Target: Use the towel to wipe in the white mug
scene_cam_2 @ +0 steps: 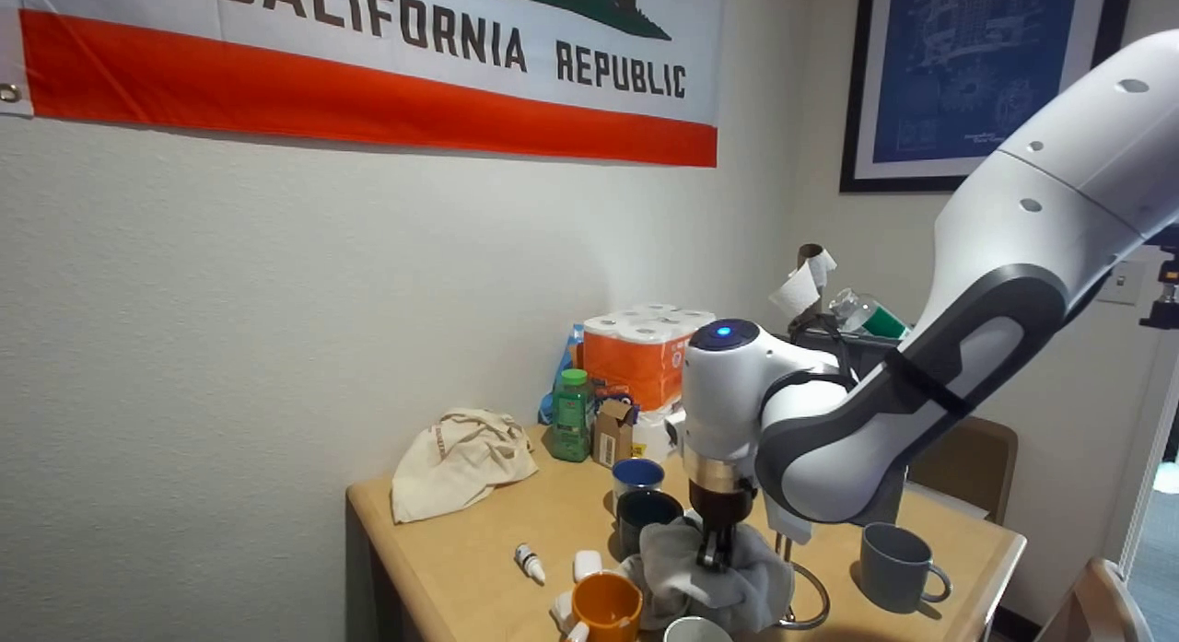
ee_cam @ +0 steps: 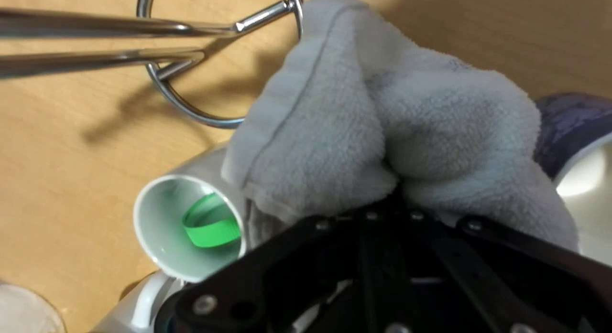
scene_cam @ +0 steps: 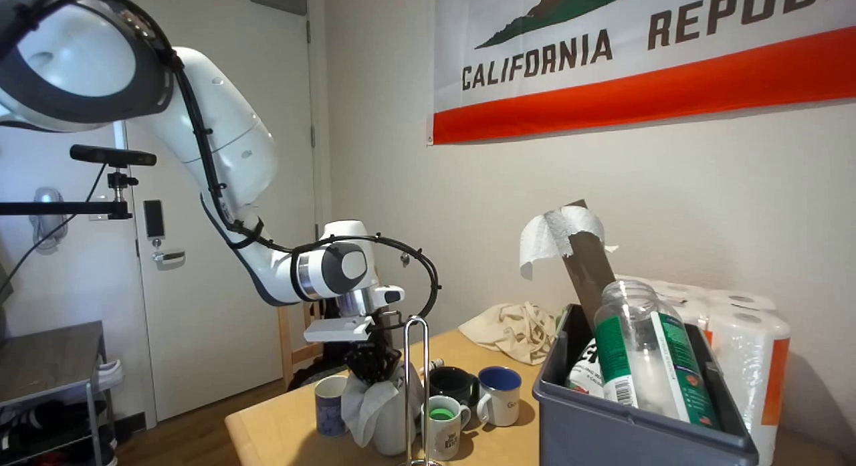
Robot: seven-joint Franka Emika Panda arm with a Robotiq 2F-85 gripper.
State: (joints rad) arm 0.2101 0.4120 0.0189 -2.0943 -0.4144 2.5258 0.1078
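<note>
The gray towel (ee_cam: 430, 127) is pinched by the gripper (scene_cam_2: 715, 554): the jaws are drawn together on the bunched cloth, folds being left to spill to both sides. Hold judged suited to wiping, since slack cloth is left free to be pressed against an inner wall. Target is taken to be the white lettered mug (scene_cam: 447, 434), stood upright on the table (scene_cam_2: 461, 550), just beside the towel; contact cannot be told. Its mouth is uncovered, and a green strip (ee_cam: 213, 234) is seen inside, likely to be dragged or wedged by the cloth if not lifted out. On the towel's opposite side a blue-patterned mug (scene_cam: 330, 414) is placed. Whether another mug is hidden under the folds cannot be told. A white mug with blue lining (scene_cam: 501, 404) is set farther off and is thought less likely. A metal wire stand (ee_cam: 119, 28) is placed close by; snagging of loose cloth on it is considered possible.
</note>
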